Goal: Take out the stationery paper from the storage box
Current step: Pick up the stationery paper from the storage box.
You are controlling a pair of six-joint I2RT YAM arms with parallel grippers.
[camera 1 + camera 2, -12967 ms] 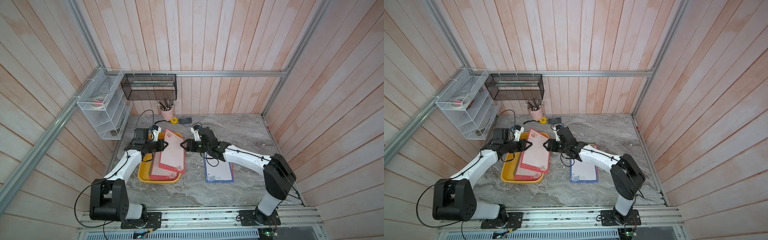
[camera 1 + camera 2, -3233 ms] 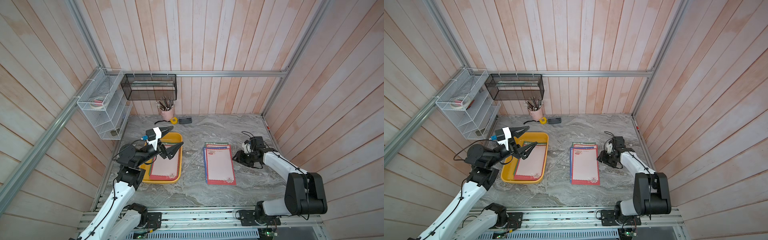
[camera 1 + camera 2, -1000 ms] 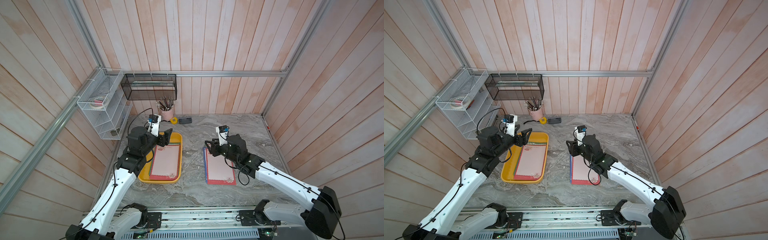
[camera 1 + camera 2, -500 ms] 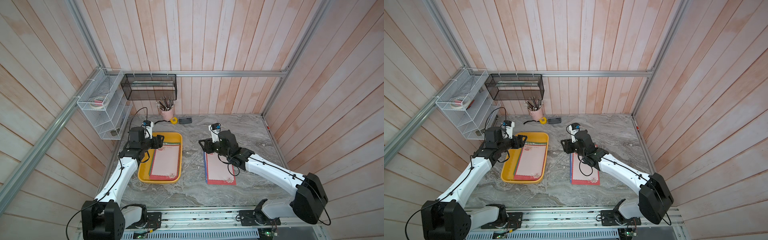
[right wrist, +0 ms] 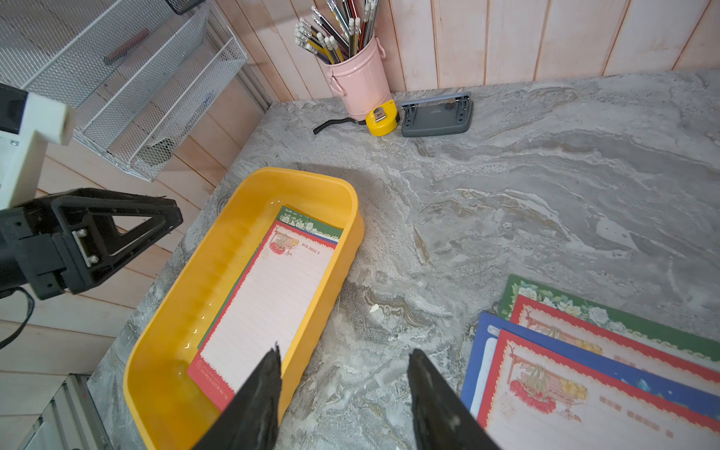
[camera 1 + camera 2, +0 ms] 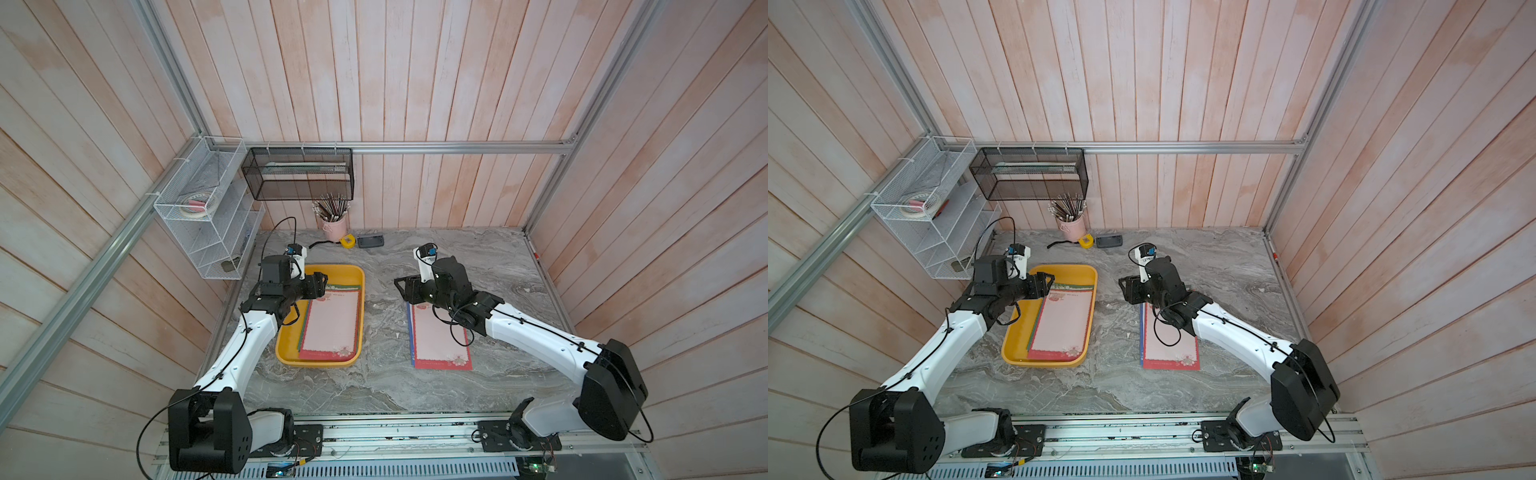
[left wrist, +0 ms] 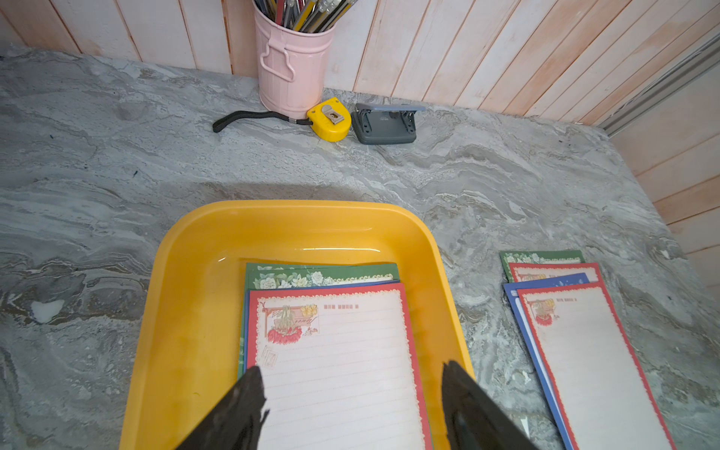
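The yellow storage box [image 6: 291, 345] [image 7: 195, 311] lies at the table's left, with a stack of stationery paper [image 6: 330, 324] [image 7: 335, 350] in it; the top sheet is red-bordered, and green and blue edges show beneath. More stationery paper [image 6: 440, 340] [image 5: 604, 382] lies stacked on the table to the right. My left gripper [image 6: 322, 284] [image 7: 351, 366] hovers open above the box's far end, nothing between its fingers. My right gripper [image 6: 401, 289] [image 5: 346, 351] is open over the bare table between the box and the table stack.
At the back wall stand a pink pencil cup [image 6: 335, 226], a yellow tape measure [image 6: 348, 241] and a grey hole punch [image 6: 370, 240]. A white wire rack [image 6: 208, 216] and a black mesh basket [image 6: 299, 174] hang at the back left.
Over the last second my left arm has drawn back and risen over the box's far end. My right gripper has shifted left and towards the back, off the table stack.
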